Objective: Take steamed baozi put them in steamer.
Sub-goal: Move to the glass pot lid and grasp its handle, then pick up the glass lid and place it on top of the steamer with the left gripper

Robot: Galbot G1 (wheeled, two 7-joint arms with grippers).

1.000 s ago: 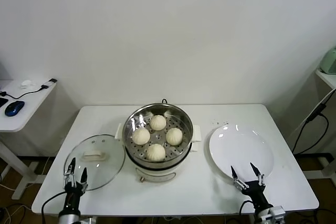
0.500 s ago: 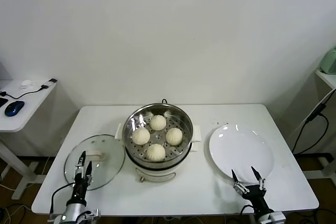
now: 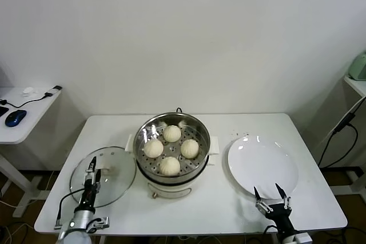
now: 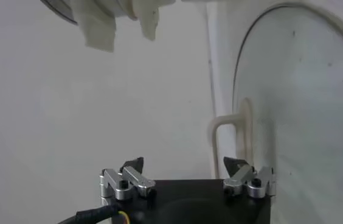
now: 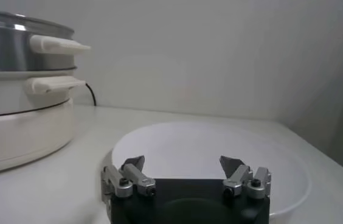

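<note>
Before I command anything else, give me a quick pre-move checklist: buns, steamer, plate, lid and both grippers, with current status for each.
1. All four steamed baozi in the steamer: ok, they sit on its perforated tray.
2. Plate holds no buns: ok, nothing on it.
3. Glass lid off the steamer: ok, it lies flat on the table on the steamer's left side.
4. Left gripper empty: ok, open, nothing between the fingers, over the lid near its handle.
5. Right gripper empty: ok, open, nothing held, at the plate's near rim.
6. Buns undamaged: cannot tell beyond their smooth, domed tops.
</note>
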